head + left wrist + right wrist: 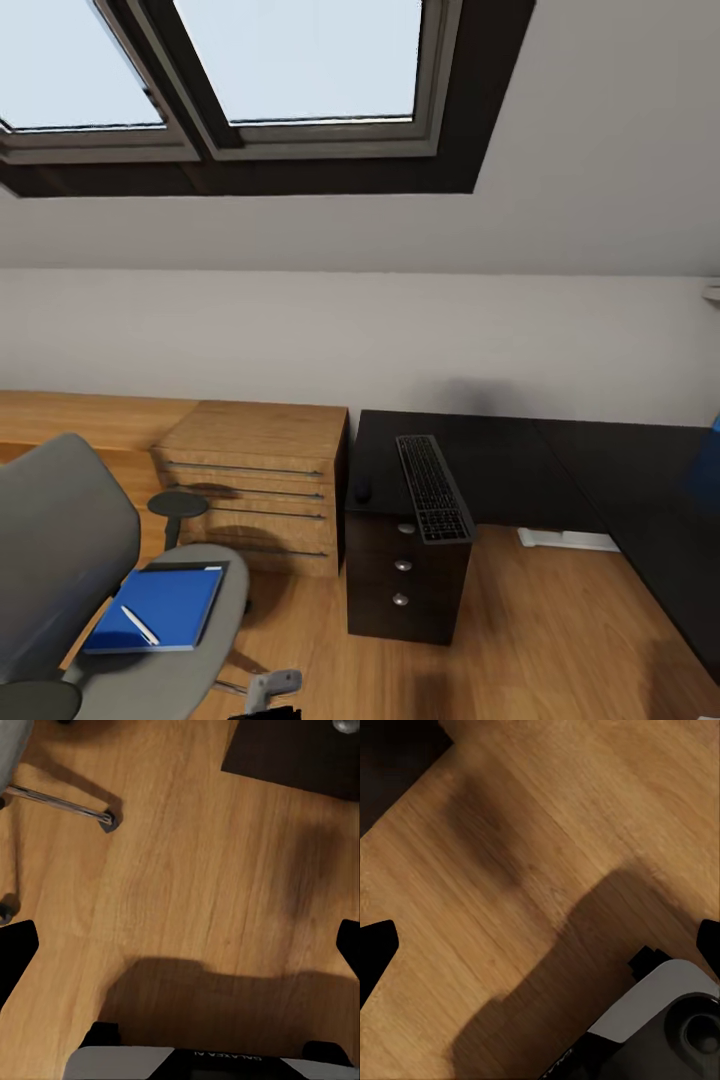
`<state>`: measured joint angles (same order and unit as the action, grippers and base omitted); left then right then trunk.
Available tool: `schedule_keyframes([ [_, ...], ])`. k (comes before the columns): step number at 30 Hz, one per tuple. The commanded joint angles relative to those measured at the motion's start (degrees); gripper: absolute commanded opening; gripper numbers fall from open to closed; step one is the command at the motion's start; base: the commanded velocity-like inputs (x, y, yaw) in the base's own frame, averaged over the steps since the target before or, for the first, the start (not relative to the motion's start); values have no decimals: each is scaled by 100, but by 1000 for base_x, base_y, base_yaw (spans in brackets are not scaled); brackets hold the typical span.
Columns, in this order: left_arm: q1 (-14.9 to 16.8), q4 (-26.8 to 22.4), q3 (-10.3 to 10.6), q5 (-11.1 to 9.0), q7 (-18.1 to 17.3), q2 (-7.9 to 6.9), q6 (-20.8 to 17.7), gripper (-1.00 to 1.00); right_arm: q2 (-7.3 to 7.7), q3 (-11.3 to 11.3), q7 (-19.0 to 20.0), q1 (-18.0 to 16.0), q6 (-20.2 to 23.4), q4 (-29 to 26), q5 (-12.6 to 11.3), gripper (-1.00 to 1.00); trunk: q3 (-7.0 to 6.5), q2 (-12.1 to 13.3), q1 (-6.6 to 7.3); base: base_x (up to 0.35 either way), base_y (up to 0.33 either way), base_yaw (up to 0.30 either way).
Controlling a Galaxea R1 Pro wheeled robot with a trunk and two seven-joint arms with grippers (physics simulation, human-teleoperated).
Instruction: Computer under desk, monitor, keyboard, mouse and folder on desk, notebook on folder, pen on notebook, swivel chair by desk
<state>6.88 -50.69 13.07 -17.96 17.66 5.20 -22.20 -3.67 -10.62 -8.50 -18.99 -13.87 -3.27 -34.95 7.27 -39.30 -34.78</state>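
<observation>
I'm facing the bench (500, 460); keyboard (433, 488) and mouse (362, 489) already lie on it. Folder (165, 606) with pen (139, 625) sits on the swivel chair (60, 560) seat. Both arms' fingers spread apart over floor (187, 885). Next I'd reach the folder.

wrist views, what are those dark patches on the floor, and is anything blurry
Left wrist view: a broad soft-edged shadow on the wooden floor, with a fainter smudge near the dark drawer unit. Right wrist view: a similar diagonal shadow and a blurred dark blotch. Head view: a skylight is the bright area; the keyboard looks sharp.
</observation>
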Motion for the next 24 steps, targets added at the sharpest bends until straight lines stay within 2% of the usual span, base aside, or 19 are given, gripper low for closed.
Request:
schedule_keyframes([
  [1,59,7,15,-64,52,6,-74,100,-5,-51,-10,-4,-59,-146,28,100,-8,34,21,0,0,0],
  [2,134,71,1,-71,49,19,-149,100,-7,-52,-9,-6,-167,-451,42,100,-26,74,43,0,0,0],
  [5,202,320,-30,-90,40,31,-190,100,5,-51,-6,-7,-352,-849,54,100,-80,194,109,0,0,0],
  [6,228,543,-47,-104,37,35,-135,100,22,-52,-5,-7,-466,-1024,60,100,-98,234,131,0,0,0],
  [8,245,738,-61,-118,42,36,22,100,56,-49,-7,-8,-558,-1140,68,100,-134,314,175,0,0,0],
  [9,255,880,-71,-128,51,32,261,100,125,-36,0,-8,-624,-1209,84,100,-152,354,197,0,0,0],
  [12,265,1035,-88,-137,61,27,631,100,240,33,43,-8,-681,-1278,151,100,-188,435,241,0,0,0],
  [15,273,1211,-86,-139,61,27,915,100,336,363,189,-8,-757,-1298,463,100,-188,435,241,0,0,0],
  [16,275,1281,-71,-132,58,34,996,100,378,617,283,-8,-828,-1298,718,100,-188,435,241,0,0,0],
  [19,277,1393,-47,-121,43,45,1097,100,431,1013,395,-8,-1004,-1302,1169,100,-188,435,241,0,0,0],
  [24,278,1550,-38,-117,20,51,1376,100,430,1231,457,-4,-1130,-1261,1432,100,-188,435,241,0,0,0],
])
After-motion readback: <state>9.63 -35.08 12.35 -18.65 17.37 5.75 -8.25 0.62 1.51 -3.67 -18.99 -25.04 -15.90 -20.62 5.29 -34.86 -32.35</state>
